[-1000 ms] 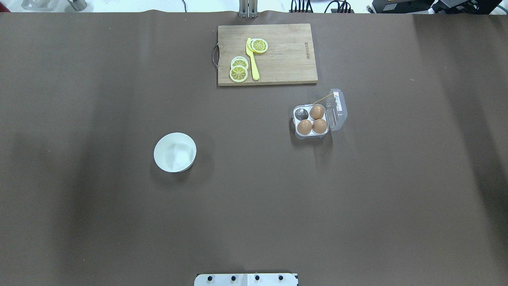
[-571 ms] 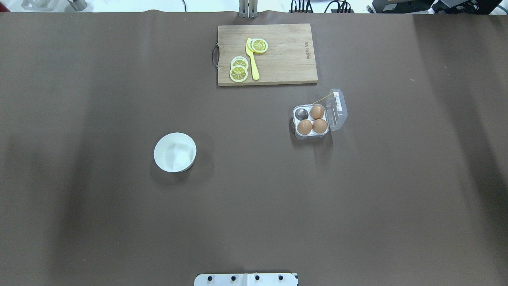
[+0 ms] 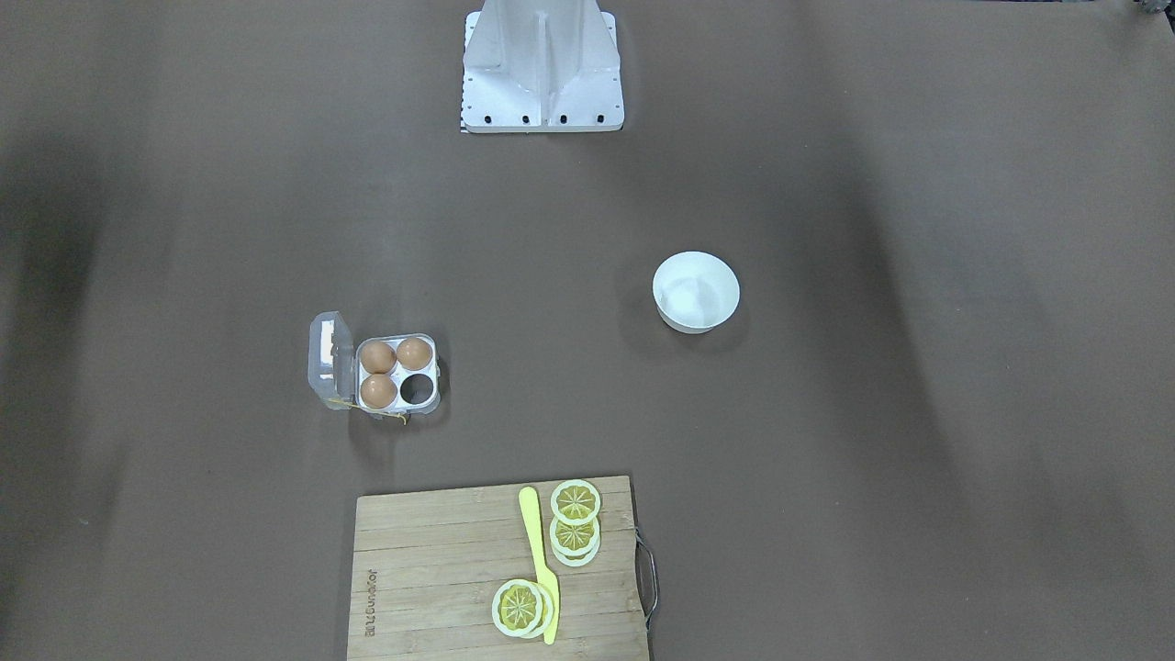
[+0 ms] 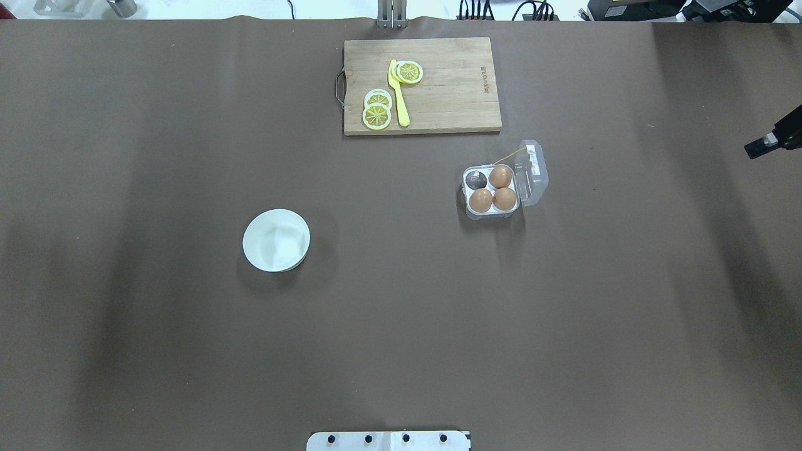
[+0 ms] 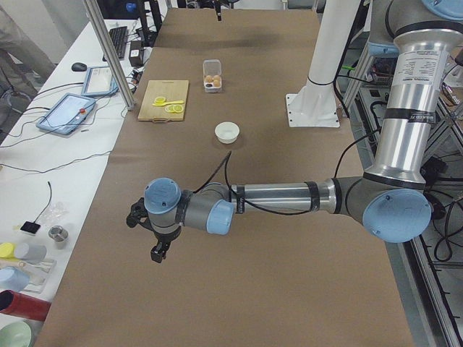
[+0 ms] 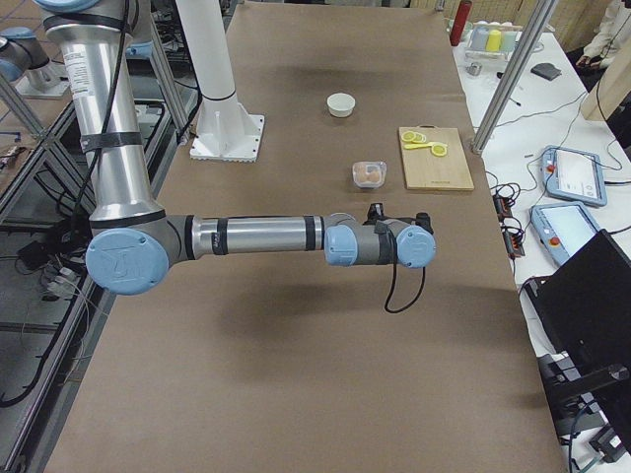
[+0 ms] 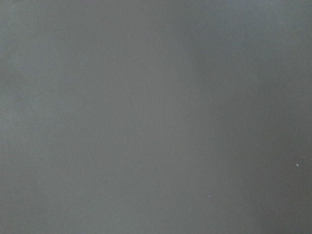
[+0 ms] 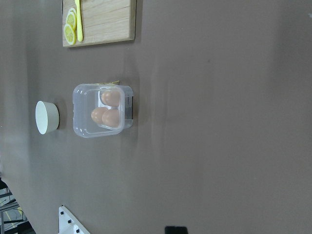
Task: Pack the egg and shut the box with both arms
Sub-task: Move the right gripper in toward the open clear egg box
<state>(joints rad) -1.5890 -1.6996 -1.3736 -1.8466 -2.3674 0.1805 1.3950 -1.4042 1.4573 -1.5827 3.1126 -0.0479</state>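
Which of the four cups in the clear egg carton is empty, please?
The corner cup away from the open lid, in the row toward the cutting board: it shows dark and bare, while the other three each hold a brown egg.

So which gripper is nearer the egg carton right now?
Right. The right gripper hangs off the box's lid side; the left gripper is far beyond the bowl.

Far right of the clear plastic egg carton (image 4: pixel 534 175), the black right gripper (image 4: pixel 759 148) is edge-cropped, its jaws unreadable.
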